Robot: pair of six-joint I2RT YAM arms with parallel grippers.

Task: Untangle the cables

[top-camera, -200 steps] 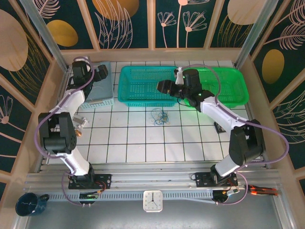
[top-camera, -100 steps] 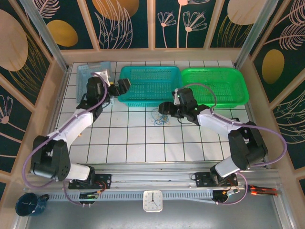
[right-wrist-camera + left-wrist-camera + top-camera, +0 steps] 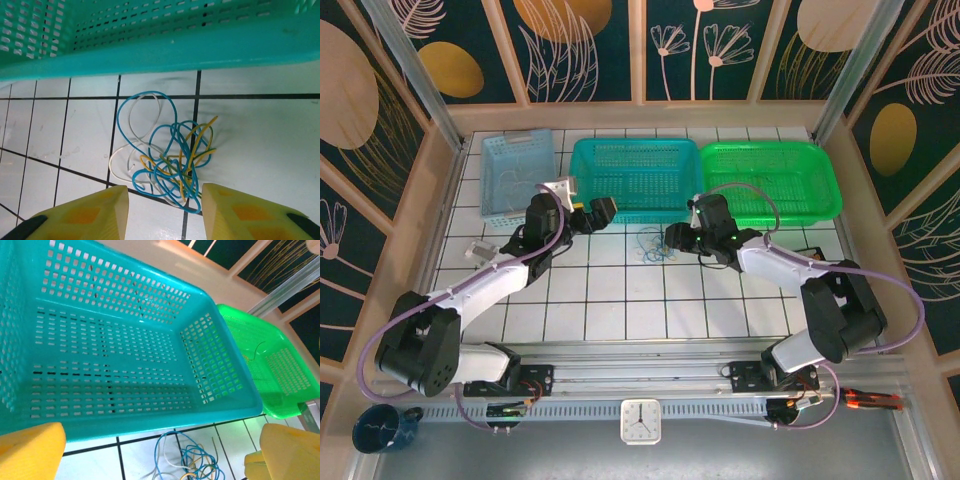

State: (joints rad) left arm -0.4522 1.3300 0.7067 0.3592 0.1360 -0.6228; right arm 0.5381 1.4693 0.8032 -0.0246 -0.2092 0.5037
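Yellow right fingers (image 3: pixel 80 210) now lower, nearer the cables (image 3: pixel 172 167).

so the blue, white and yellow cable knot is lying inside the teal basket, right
Not inside it. The cable knot lies on the white tiled table, just in front of the near wall of the teal basket. The right wrist view shows this plainly: the cords rest on the tiles, outside the basket.

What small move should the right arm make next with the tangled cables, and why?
Probably ease the right gripper slightly forward and close on the blue loops: the cables lie knotted just ahead of its open jaws, not yet held. The left gripper hangs open nearby, ready to pull.
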